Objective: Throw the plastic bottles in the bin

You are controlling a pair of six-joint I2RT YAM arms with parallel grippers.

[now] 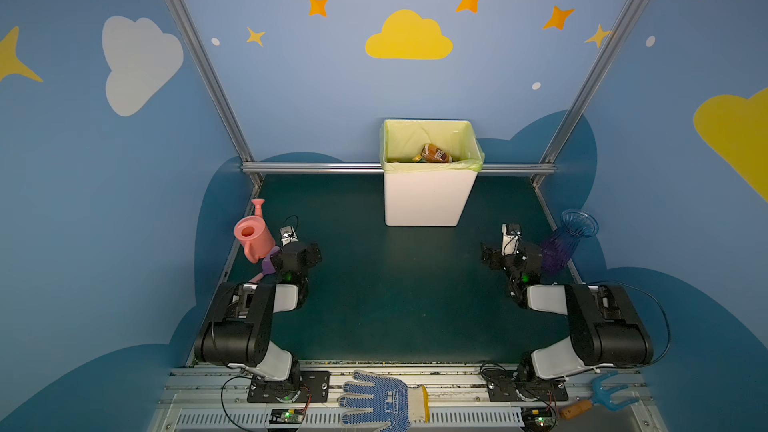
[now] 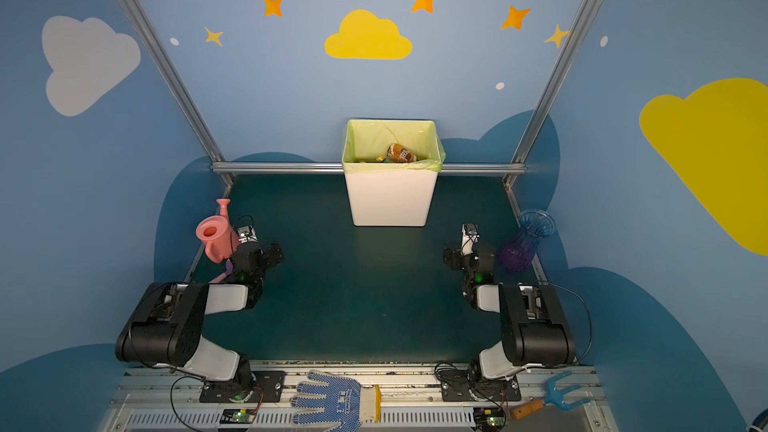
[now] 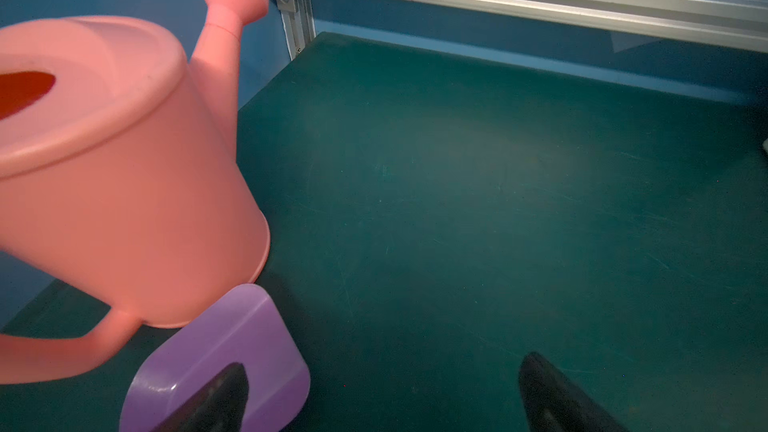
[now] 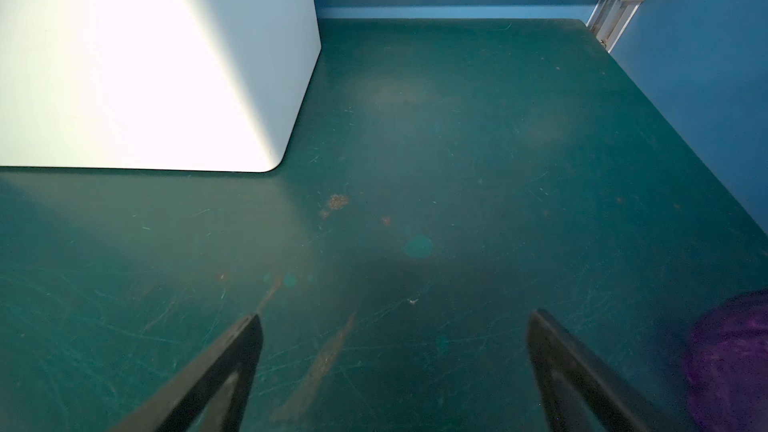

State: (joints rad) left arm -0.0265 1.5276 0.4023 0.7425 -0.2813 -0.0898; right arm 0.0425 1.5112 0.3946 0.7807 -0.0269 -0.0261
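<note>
Brown-labelled bottle (image 1: 436, 153) lies inside the white bin (image 1: 424, 201) — my left gripper (image 3: 384, 363) and right gripper (image 4: 395, 315) both hang spread wide, pinching nothing, above the green mat (image 4: 415, 139).

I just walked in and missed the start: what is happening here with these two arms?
Nothing is being handled. The left gripper and the right gripper are both open and empty, low over the green table. A brown-labelled bottle lies inside the white bin, and no bottle is visible on the table. The pink watering can and the purple vase sit beside the arms.
</note>
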